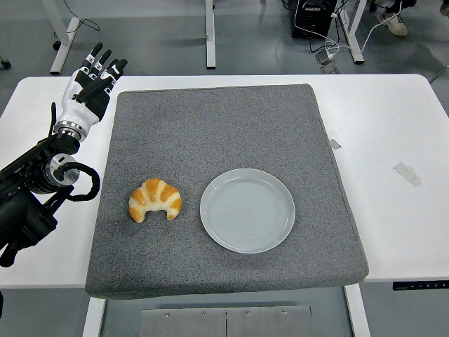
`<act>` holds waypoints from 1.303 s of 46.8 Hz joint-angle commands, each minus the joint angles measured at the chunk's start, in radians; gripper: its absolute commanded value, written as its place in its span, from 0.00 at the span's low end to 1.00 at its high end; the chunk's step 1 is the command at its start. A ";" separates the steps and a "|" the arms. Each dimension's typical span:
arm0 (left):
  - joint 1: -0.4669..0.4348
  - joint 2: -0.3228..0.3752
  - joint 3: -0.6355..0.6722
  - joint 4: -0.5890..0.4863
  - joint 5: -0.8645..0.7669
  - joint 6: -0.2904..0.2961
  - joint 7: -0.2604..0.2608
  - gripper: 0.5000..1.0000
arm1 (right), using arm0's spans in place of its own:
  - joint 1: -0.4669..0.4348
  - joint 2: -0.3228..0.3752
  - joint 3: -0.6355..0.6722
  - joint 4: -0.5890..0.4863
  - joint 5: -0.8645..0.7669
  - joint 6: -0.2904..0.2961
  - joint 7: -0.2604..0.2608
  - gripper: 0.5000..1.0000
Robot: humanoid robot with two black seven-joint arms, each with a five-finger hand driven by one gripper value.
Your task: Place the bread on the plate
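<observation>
Bread [155, 200], a croissant-shaped piece, lies on the grey mat [217, 126], front-left part, ends pointing toward the near edge. Nothing touching it. Plate [247, 210], round, pale grey-blue, sits just to its right on the same mat; small gap between the two, no contact. Plate has nothing on it.

Mat covers most of the middle of the white tabletop [386, 119], its near edge overhanging the tabletop's front slightly.

Left hand [95, 81] is at the far-left corner of the mat, over the tabletop edge area, fingers extended and pointing away from the robot, loosely together, holding nothing. Well apart from the bread. The black left arm comes in from the left edge, with a cable loop near the wrist.

Right arm and hand not visible.

Two bits of tape [407, 173] on the tabletop right of the mat. Beyond the far edge: table legs, grey floor, cables and a black box [313, 17].
</observation>
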 commanded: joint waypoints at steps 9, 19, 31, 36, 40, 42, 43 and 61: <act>0.014 0.005 0.000 -0.005 0.046 -0.026 -0.115 0.95 | 0.000 0.000 -0.001 0.001 0.000 0.000 0.000 1.00; -0.015 0.057 0.161 -0.003 0.188 -0.160 -0.123 0.95 | 0.000 0.000 -0.001 0.001 0.000 0.000 0.000 1.00; -0.118 0.119 0.365 -0.006 0.451 -0.243 -0.158 0.94 | 0.000 0.000 -0.001 0.001 0.000 0.000 0.000 1.00; -0.153 0.171 0.405 -0.009 0.509 -0.279 -0.167 0.94 | 0.000 0.000 -0.001 -0.001 0.000 0.000 0.000 1.00; -0.182 0.208 0.422 -0.013 0.514 -0.324 -0.173 0.94 | 0.000 0.000 -0.001 0.001 0.000 0.000 0.000 1.00; -0.198 0.228 0.437 -0.014 0.515 -0.347 -0.175 0.94 | 0.000 0.000 -0.001 0.001 0.000 0.000 0.000 1.00; -0.205 0.240 0.445 -0.016 0.517 -0.358 -0.175 0.94 | 0.000 0.000 -0.001 0.001 0.000 0.000 0.000 1.00; -0.251 0.447 0.511 -0.180 0.730 -0.445 -0.212 0.94 | 0.000 0.000 -0.001 0.001 0.000 0.000 0.000 1.00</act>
